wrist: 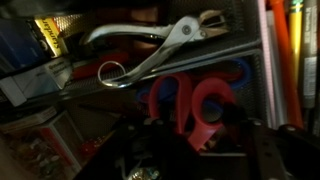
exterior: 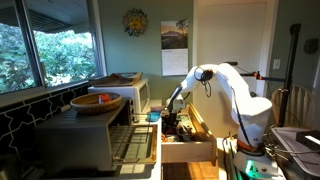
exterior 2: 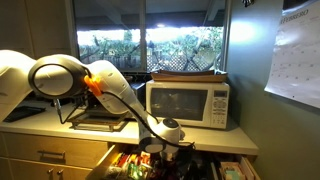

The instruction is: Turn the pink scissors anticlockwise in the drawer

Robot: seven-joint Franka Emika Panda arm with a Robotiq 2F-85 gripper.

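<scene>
In the wrist view the pink scissors (wrist: 193, 108) lie in the drawer with their two handle loops toward the camera, over a pair with blue handles (wrist: 238, 72). My gripper (wrist: 195, 150) is low in the drawer; its dark fingers stand on either side of the two pink loops. It is too dark to tell whether they clamp them. In both exterior views the arm reaches down into the open light-wood drawer (exterior: 190, 150) (exterior 2: 128, 165), and the gripper (exterior: 172, 118) (exterior 2: 165, 146) is at the level of its contents. The scissors do not show in those views.
A silver hinged tool (wrist: 150, 45) lies just beyond the scissors. Pens and pencils (wrist: 283, 50) fill the right side of the drawer, packets (wrist: 35, 75) the left. On the counter stand a white microwave (exterior 2: 187, 103) (exterior: 127, 92) and an open toaster oven with a grey wire rack, a wooden bowl (exterior: 97, 101) on top of the oven.
</scene>
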